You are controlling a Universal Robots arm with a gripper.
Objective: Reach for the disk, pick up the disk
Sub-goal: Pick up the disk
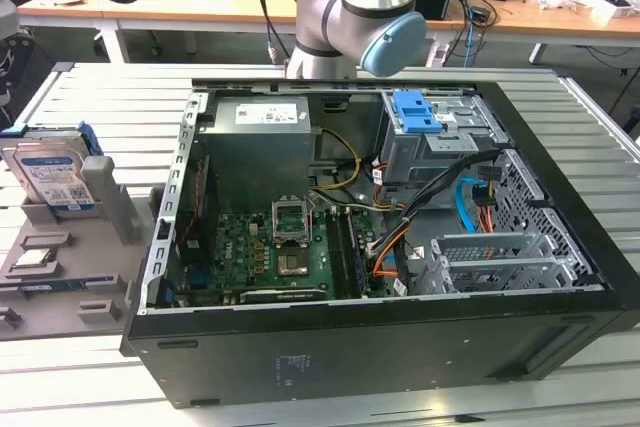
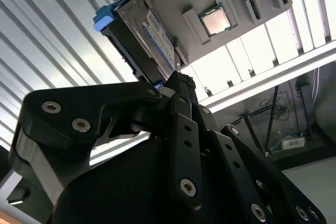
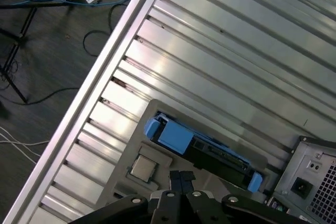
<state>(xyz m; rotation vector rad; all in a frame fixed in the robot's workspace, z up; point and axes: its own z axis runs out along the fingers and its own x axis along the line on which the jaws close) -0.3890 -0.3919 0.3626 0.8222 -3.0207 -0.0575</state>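
A slatted metal counter (image 1: 120, 107) is seen in the exterior view, and an opened computer case (image 1: 380, 347) is laid on its side upon it. Behind the case the arm (image 1: 360, 17) is raised. Beside the case, at the exterior view's left, a grey holder (image 1: 112, 209) is set on the counter.

The hand (image 3: 181, 178) is shown in both wrist views with its fingertips drawn together and nothing held between them. It is poised above the holder and apart from the disk (image 3: 210, 149). The reach is therefore judged to be the step in hand, with no contact made. For a grasp, it is judged that the fingertips would have to be parted, brought over the upper edge and set astride the thin body, clear of the holder's walls.

The disk is stood on one long edge in the holder's slot and leaned back slightly, with its labelled face turned towards the exterior camera. Its long axis is laid level, along the slats, and blue plastic is shown at each end. A small square chip (image 3: 143, 167) is seated in the holder just beside it.
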